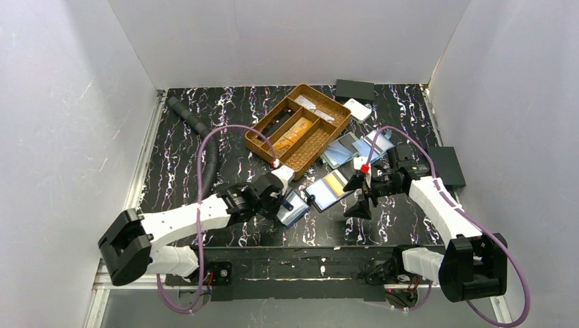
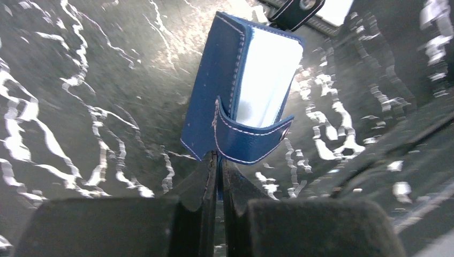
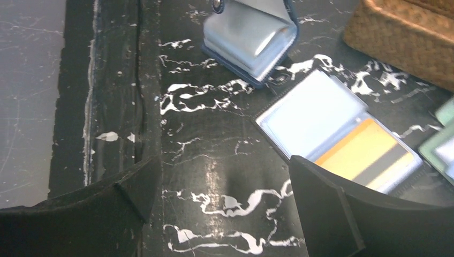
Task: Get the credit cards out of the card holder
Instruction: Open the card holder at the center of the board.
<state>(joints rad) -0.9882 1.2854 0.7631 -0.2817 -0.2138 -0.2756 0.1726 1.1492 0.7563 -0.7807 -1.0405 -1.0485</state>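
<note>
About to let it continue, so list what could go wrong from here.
1. The left gripper pinches only the near edge of the blue card holder; it may slip out when pulled.
2. The credit card lies flat inside a clear sleeve; the open right gripper may catch the sleeve instead.

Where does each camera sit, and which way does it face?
Top external: above and behind the bases, looking down on the table; left arm, right arm, left pincer, right pincer show.
Left wrist: on the left arm, facing along its shut pincer to the card holder pinched there.
Right wrist: on the right arm, looking down through its open pincer at the credit card.
Shared: top and right wrist both show that card and the basket.
</note>
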